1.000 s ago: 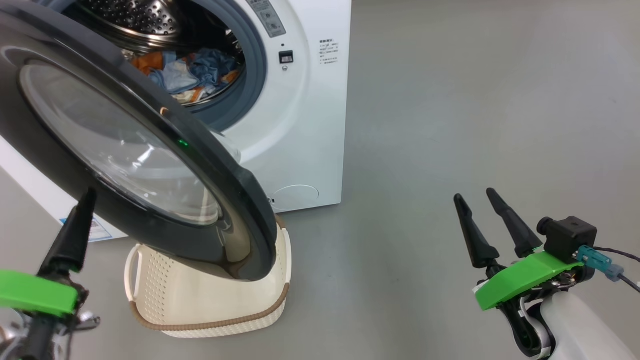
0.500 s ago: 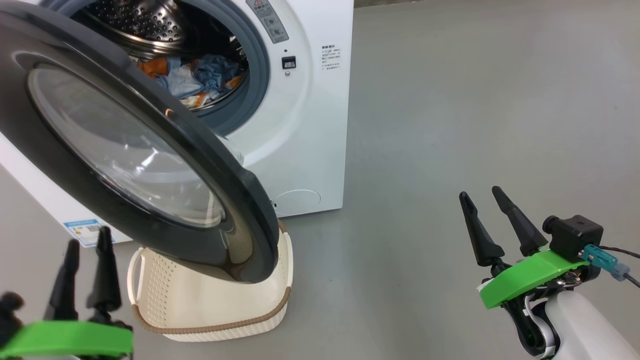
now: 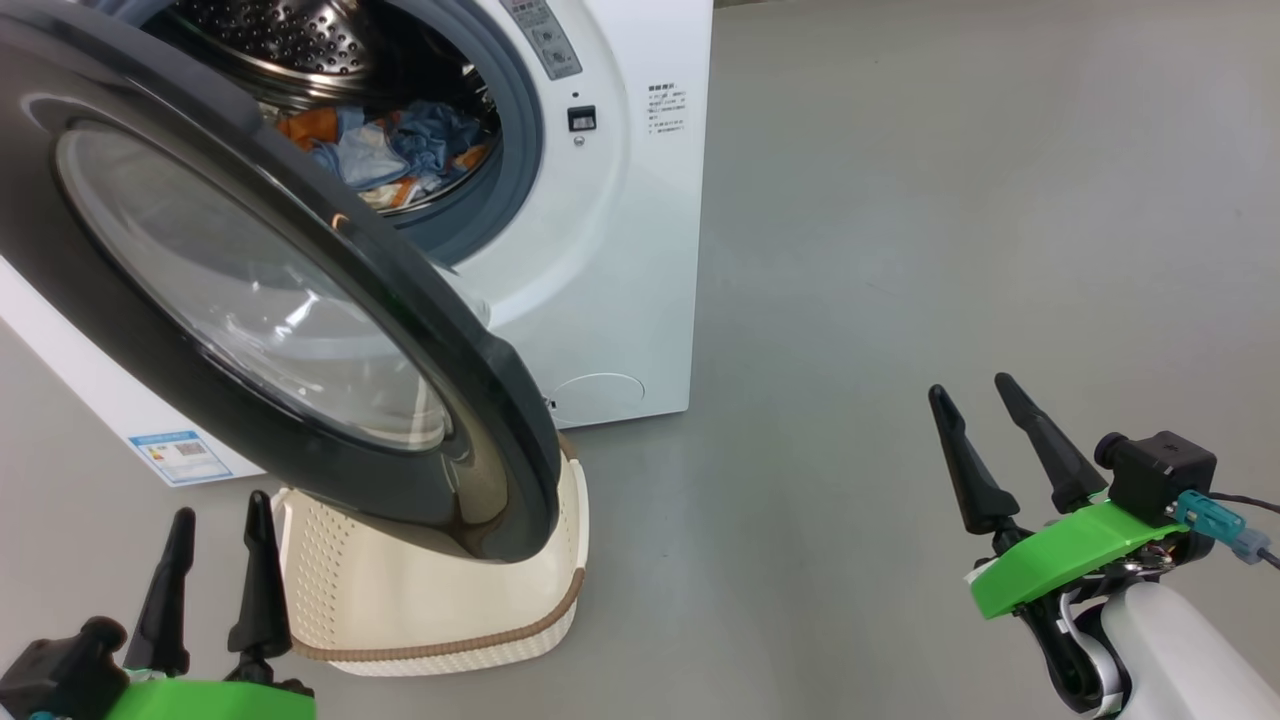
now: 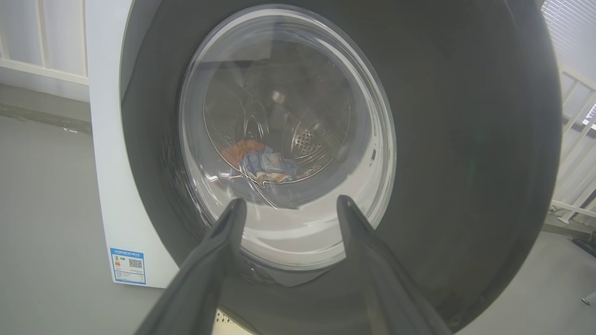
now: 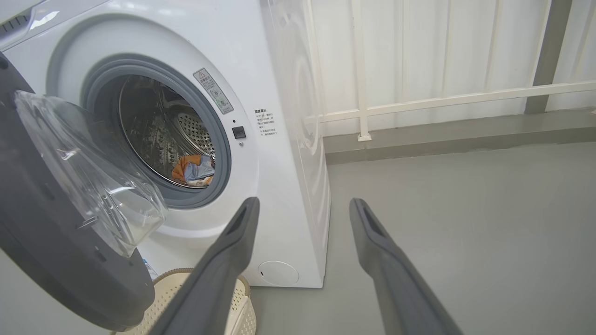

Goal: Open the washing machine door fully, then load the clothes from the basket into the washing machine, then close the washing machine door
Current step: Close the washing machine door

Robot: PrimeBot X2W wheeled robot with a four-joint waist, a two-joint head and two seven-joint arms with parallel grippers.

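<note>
Washing machine [image 3: 620, 250]: stood on the grey floor [image 3: 900, 200] with its round opening uncovered, the steel drum [image 3: 270, 35] exposed.
Clothes [image 3: 390, 155]: lay in a blue, orange and cream heap at the bottom of the drum, clear of the gasket, so nothing appeared likely to be pinched.
Basket [image 3: 430, 600]: sat on the floor just before the machine, partly under the door's lower edge; the part that showed held no fabric.
Washing machine door [image 3: 250, 290]: hung part-way open, its outer face toward the robot, its glass bowl toward the drum.
Left gripper [image 3: 223, 506]: fingers parted and holding nothing, low beside the basket, facing the door's outer face, probably placed to push it.
Right gripper [image 3: 969, 386]: fingers spread and empty, well apart from the machine, apparently kept out of the door's swing.
Stage (judged): loading looked complete; closing was the step left.
</note>
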